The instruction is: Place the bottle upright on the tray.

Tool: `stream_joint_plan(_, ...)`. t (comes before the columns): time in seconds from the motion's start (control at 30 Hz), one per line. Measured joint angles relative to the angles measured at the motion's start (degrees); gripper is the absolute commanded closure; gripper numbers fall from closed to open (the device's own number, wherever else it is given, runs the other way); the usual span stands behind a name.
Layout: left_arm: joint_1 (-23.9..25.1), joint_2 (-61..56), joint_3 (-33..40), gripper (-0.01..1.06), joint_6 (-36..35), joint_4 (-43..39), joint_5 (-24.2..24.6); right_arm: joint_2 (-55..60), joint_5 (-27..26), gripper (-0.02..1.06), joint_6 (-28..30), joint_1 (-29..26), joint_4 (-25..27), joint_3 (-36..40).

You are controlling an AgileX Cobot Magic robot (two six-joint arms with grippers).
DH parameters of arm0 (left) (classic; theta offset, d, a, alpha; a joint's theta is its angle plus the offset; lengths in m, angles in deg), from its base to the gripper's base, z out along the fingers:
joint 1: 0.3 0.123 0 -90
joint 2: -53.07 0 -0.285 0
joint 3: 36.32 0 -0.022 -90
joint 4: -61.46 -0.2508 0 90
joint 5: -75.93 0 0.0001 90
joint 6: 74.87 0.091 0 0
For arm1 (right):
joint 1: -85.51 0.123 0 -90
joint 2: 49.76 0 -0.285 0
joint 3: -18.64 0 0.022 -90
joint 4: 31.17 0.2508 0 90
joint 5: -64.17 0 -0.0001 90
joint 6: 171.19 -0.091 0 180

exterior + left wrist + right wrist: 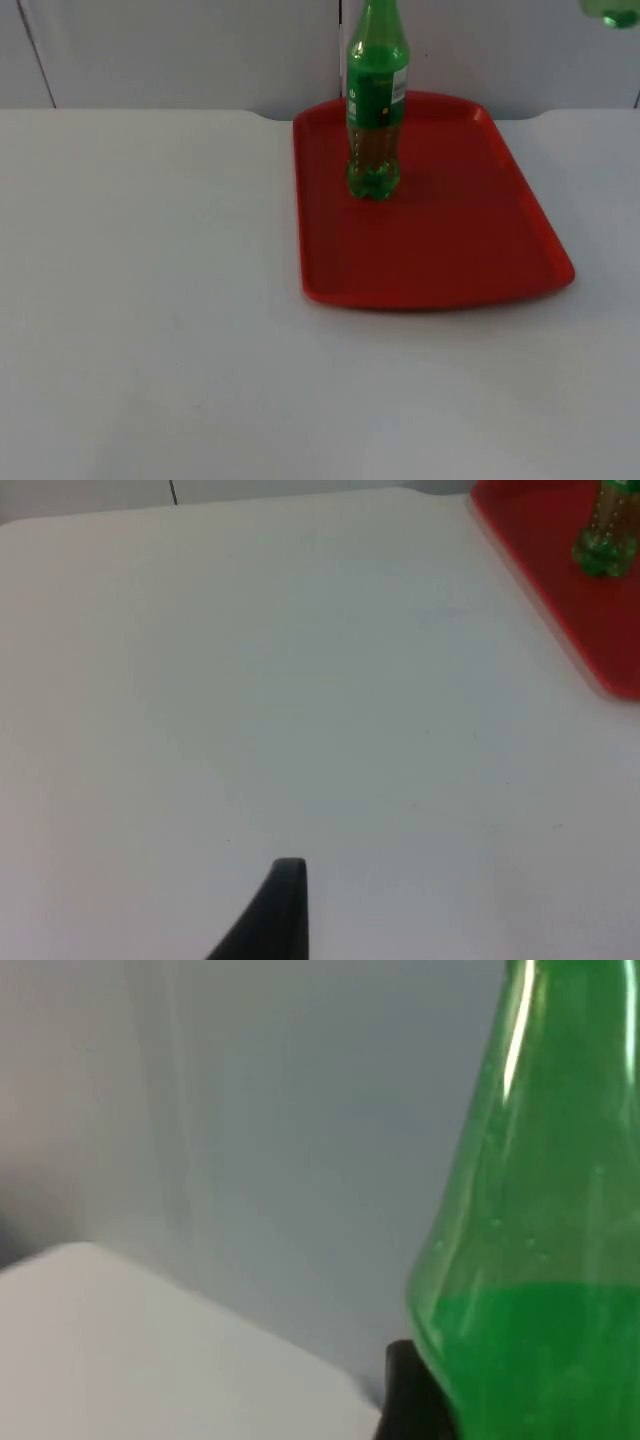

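Right end effector (pixel 415 1395) pinching second green bottle (pixel 540 1260) at 1 o'clock; left end effector (pixel 275 915) waiting, grip state unreadable; bottle (pixel 376 100) standing upright on tray (pixel 450 250), 12 o'clock.

A bare lab-like test bench: plain white table (pixel 150 300) ending at a grey partition wall (pixel 180 50).
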Motion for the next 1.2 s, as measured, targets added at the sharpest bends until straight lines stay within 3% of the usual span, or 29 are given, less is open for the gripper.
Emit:
stream_joint_plan(0.2,0.0,0.0,0.0,0.03,0.0,0.0,0.0,0.0,-28.0,1.05,4.2,-4.6,-0.2,-4.2)
stream_joint_plan(0.23,0.0,0.0,0.0,0.03,0.0,0.0,0.0,0.0,-28.0,1.05,4.2,-4.6,-0.2,-4.2)
stream_joint_plan(0.37,0.0,0.0,0.0,0.03,0.0,0.0,0.0,0.0,-40.5,1.05,7.7,-10.8,1.0,-4.4)
stream_joint_plan(0.4,0.0,0.0,0.0,0.03,0.0,0.0,0.0,0.0,-40.5,1.05,7.7,-10.8,1.0,-4.4)
stream_joint_plan(0.47,0.0,0.0,0.0,0.03,0.0,0.0,0.0,0.5,-50.1,1.05,12.8,-14.6,5.8,-4.4)
stream_joint_plan(0.53,0.0,0.0,0.0,0.03,0.0,0.0,0.0,1.4,-56.2,1.05,16.0,-16.9,9.2,-4.4)
stream_joint_plan(0.57,0.0,0.0,0.0,0.03,0.0,0.0,0.0,2.9,-62.3,1.05,18.8,-18.9,12.5,-4.4)
stream_joint_plan(0.77,0.0,0.0,0.0,0.03,0.0,0.0,0.0,9.0,-69.6,1.05,23.7,-21.3,16.0,-4.4)
stream_joint_plan(0.87,0.0,0.0,0.0,0.03,0.0,0.0,0.0,12.6,-69.9,1.05,25.2,-21.5,16.6,-4.4)
stream_joint_plan(1.0,0.0,0.0,0.0,0.03,0.0,0.0,0.0,20.3,-69.7,1.05,34.3,-21.5,16.8,-4.4)
stream_joint_plan(1.07,0.0,0.0,0.0,0.03,0.0,0.0,0.0,21.9,-69.2,1.05,36.0,-21.5,17.2,-4.4)
stream_joint_plan(1.2,0.0,0.0,0.0,0.03,0.0,0.0,0.0,27.9,-67.8,1.05,43.2,-21.5,22.6,-4.4)
